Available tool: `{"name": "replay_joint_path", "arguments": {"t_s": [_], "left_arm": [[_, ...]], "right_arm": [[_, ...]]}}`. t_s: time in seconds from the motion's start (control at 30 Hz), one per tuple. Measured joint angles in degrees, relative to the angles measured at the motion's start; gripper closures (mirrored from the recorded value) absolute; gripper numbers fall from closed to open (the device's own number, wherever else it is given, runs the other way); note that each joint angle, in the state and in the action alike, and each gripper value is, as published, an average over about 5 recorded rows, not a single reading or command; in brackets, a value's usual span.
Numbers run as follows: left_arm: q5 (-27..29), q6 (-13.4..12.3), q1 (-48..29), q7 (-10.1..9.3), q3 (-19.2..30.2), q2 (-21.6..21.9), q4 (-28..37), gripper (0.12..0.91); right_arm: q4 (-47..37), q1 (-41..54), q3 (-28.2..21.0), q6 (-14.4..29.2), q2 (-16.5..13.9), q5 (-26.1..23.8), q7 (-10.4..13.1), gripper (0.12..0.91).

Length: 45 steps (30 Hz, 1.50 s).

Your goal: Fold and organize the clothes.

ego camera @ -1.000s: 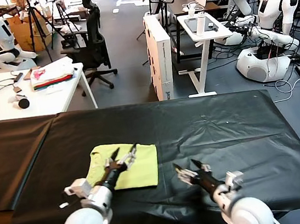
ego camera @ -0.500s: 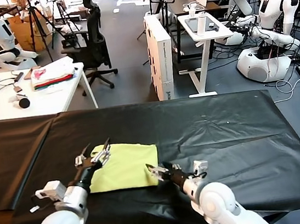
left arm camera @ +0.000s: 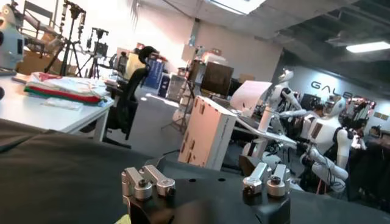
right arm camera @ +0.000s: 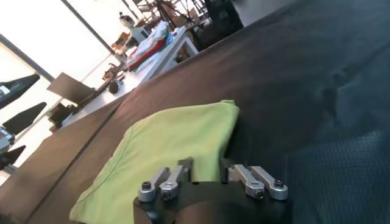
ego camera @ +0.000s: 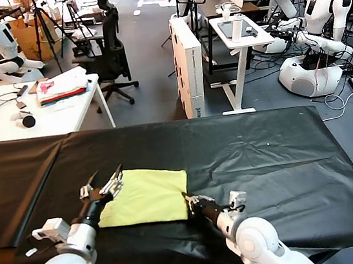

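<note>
The lime yellow-green T-shirt lies folded into a flat rectangle on the black table cover. My left gripper is open and raised at the shirt's far left corner, holding nothing. In the left wrist view the left gripper has its jaws wide apart, with only a sliver of the shirt showing. My right gripper is partly open and closing at the middle of the shirt's right edge. In the right wrist view the right gripper has the shirt's right edge lying between its closing fingers.
A white table stands at the back left with a white, pink and red fabric pile. Behind the work table are an office chair, a white box, a small white stand and other robots.
My left gripper has moved left off the shirt to its far left corner. My right gripper has moved left from bare table to the middle of the shirt's right edge.
</note>
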Motion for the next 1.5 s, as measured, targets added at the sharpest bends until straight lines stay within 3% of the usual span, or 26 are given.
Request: {"name": "replay_joint_path", "arguments": {"t_s": [0.27,0.63,0.73,0.87,1.0,1.1,1.3,1.5], "left_arm": [[-0.5,-0.5,0.3,0.37,-1.8,1.4,1.1,0.123],[-1.2,-1.1,0.1,0.81,-2.6,2.5,2.8,0.123],[-1.0,-1.6,0.1,1.00,-2.6,3.0,3.4,0.123],[-0.3,-3.7,0.3,0.36,-2.3,3.9,4.3,0.123],[0.0,-4.9,0.9,-0.96,-2.1,5.3,4.9,0.123],[0.0,-5.3,2.1,-2.00,-2.1,6.5,4.5,0.123],[0.0,-7.2,6.8,-3.73,-2.6,10.1,2.7,0.123],[0.5,-7.5,13.7,-5.95,-3.1,13.2,0.2,0.123]], "right_arm": [[2.2,-2.7,4.6,0.0,-3.9,-1.3,0.5,0.882],[2.8,-6.1,11.6,0.3,-10.7,-7.6,-1.9,0.876],[3.8,-7.4,13.0,1.7,-12.0,-10.3,-4.2,0.781],[5.8,-10.0,15.3,5.8,-13.6,-14.6,-7.3,0.539],[7.6,-13.9,18.7,12.8,-14.4,-22.0,-9.7,0.280],[9.0,-18.0,22.1,19.5,-14.1,-28.8,-9.7,0.156],[13.1,-28.4,30.4,27.1,-11.6,-36.0,-6.6,0.119],[18.0,-39.7,36.6,25.7,-7.5,-39.7,-2.8,0.118]]}}
